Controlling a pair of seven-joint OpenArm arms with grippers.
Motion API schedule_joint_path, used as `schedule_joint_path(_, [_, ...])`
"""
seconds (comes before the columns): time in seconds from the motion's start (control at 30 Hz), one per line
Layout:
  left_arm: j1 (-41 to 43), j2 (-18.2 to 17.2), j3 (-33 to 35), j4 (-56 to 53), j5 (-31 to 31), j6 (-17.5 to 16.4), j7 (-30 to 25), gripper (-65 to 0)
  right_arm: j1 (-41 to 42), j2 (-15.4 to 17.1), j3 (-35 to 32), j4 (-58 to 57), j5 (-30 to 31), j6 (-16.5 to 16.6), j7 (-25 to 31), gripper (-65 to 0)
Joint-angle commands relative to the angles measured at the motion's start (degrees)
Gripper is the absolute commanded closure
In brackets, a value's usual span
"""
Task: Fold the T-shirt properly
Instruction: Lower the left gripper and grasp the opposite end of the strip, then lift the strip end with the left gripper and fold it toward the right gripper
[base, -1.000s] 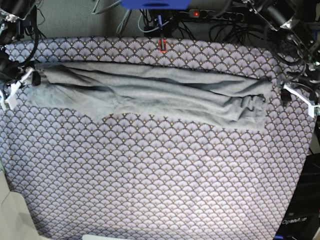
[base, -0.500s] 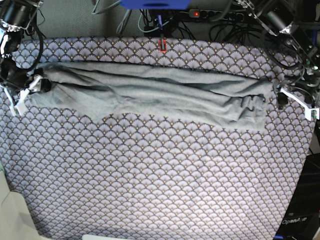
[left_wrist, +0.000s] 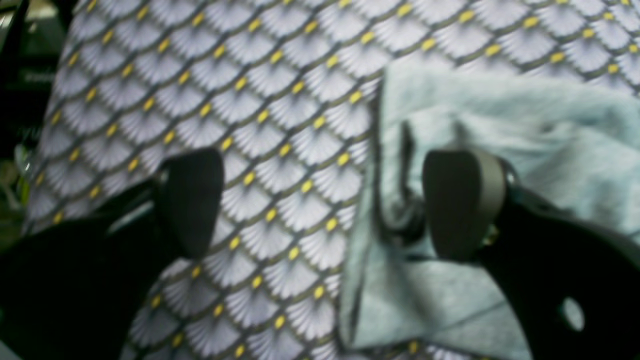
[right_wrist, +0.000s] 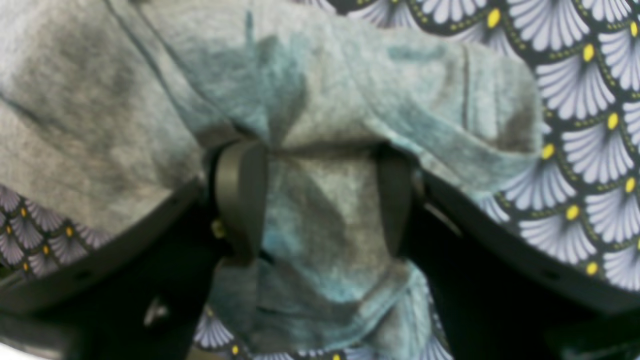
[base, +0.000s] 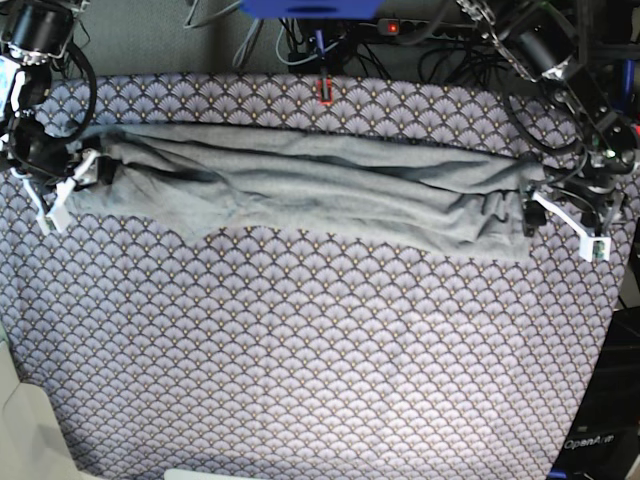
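Table cloth (base: 300, 350), purple-grey with a scallop pattern and yellow dots, covered the whole work surface. T-shirt (base: 300, 185), plain grey knit, lay across the far part of the cloth as one long, wrinkled band, folded lengthwise, reaching nearly from one side edge of the cloth to the other. Right gripper (right_wrist: 315, 200) sat at one end of the T-shirt, fingers (right_wrist: 240, 195) part open over the fabric, nothing pinched between them. Left gripper (left_wrist: 320, 202) sat at the opposite end of the T-shirt, spread wide: one finger over bare cloth, the other against the T-shirt's edge, nothing clamped.
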Motion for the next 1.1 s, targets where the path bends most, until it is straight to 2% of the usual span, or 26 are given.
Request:
schedule_joint_path(0.0, [-0.6,-0.3,0.3,1.4,-2.1,0.1,-0.1,-62.1,0.6,0.9,0.3,0.9,1.0,-0.2,0.8,-36.5])
schedule_joint_path(0.1, [-0.8,-0.3,0.1,1.4,-6.4,0.1,4.1,-62.1,0.6,0.9,0.3,0.9,1.0,-0.2,0.8,-36.5])
schedule_joint_path(0.23, [-0.7,-1.8,0.5,0.9,-10.1,0.1,5.7,-62.1,0.6,0.8,0.3,0.9,1.0,-0.2,0.8,-36.5])
schedule_joint_path(0.73, [-0.9,-1.6,0.6,-5.0,-10.5,0.1,5.2,-62.1,0.6,0.8,0.3,0.9,1.0,-0.2,0.7,-36.5])
schedule_joint_path(0.87, [-0.6,-1.6,3.7,-5.0,-10.5,0.1,5.2,-62.1,0.6,0.8,0.3,0.9,1.0,-0.2,0.7,-36.5])
schedule_joint_path(1.07, [-0.1,0.7,4.6,-5.0,-10.2,0.1,5.1,-62.1,0.6,0.8,0.3,0.9,1.0,-0.2,0.7,-36.5])
